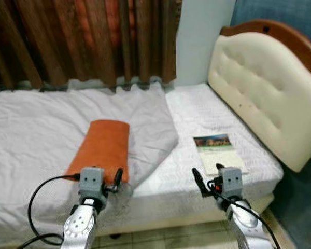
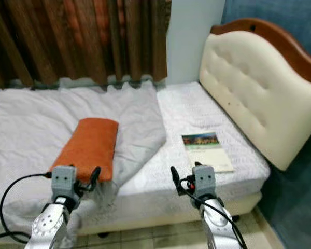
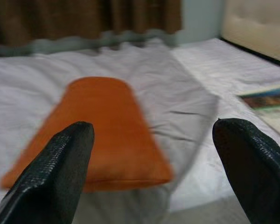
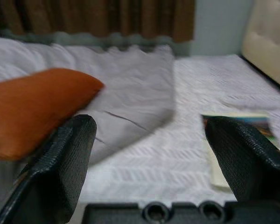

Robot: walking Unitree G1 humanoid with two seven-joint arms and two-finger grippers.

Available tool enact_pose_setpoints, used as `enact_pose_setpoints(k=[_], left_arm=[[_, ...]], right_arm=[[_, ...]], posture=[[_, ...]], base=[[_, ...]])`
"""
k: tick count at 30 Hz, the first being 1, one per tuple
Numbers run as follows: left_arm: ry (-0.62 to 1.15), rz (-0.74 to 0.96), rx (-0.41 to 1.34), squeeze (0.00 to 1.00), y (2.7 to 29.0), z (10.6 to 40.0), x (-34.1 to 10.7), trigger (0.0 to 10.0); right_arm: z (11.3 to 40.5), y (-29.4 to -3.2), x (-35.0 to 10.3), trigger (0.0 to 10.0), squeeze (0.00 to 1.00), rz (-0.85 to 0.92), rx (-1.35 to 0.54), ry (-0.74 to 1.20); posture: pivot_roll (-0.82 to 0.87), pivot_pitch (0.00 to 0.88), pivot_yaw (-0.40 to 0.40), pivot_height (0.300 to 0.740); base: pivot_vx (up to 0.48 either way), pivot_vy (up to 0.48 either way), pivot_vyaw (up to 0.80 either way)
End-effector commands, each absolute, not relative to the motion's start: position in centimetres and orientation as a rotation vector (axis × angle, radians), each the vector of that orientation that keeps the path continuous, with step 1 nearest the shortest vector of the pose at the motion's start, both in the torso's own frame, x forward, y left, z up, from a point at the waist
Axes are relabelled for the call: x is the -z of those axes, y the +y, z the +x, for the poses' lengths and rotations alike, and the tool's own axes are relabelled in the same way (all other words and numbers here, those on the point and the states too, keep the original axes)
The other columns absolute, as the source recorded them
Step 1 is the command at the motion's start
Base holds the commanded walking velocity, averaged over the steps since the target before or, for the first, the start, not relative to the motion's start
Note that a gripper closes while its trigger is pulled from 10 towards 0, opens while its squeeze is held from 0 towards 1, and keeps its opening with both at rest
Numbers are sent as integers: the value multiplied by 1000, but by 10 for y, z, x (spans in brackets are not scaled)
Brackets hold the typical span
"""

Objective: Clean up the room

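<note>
Landmark: we place everything relative to the bed (image 1: 160,179).
Surroundings: brown curtains (image 1: 83,39) hang behind the far side of the bed; a cream padded headboard (image 1: 264,88) with a wooden rim stands at its right end.
Blanket: a grey blanket (image 1: 52,124) covers the left and middle of the bed, its edge folded back short of the headboard.
Pillow: an orange pillow (image 1: 101,148) lies on the blanket near the bed's front edge.
Book: a book (image 1: 216,152) lies flat on the bare white sheet toward the headboard end, well apart from the pillow.
Left end effector (image 1: 117,179): we see it over the bed's front edge just before the pillow's near end, fingers spread wide, holding nothing.
Right end effector (image 1: 207,181): it hovers at the front edge just short of the book, fingers wide apart, empty.
Obstructions: we see nothing between either end effector and its nearest item.
</note>
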State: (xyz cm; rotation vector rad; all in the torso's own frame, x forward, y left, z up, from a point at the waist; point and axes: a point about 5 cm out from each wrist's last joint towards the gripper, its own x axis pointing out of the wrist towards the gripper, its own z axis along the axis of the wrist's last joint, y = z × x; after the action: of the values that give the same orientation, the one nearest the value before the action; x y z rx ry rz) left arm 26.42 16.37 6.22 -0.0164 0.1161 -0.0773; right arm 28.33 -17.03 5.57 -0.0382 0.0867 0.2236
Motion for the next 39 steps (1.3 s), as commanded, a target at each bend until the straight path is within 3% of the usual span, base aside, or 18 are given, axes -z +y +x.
enact_pose_setpoints(k=[1,6,12,39], left_arm=[[88,-49,110,0,148,269,-74,10000],[95,-15,128,0,142,272,-76,10000],[76,29,166,0,141,273,-79,10000],[120,57,191,0,139,286,-72,10000]], right_arm=[[283,-178,-52,10000,0,-21,-220,108],[284,-178,-49,10000,0,-19,-234,126],[284,-178,-48,10000,0,-40,-241,133],[285,-180,-46,10000,0,-24,-240,123]], posture=[[58,0,-9,740],[65,0,-11,740],[63,0,-8,740],[38,0,12,740]], base=[[0,480,0],[0,480,0],[42,0,196],[480,0,77]])
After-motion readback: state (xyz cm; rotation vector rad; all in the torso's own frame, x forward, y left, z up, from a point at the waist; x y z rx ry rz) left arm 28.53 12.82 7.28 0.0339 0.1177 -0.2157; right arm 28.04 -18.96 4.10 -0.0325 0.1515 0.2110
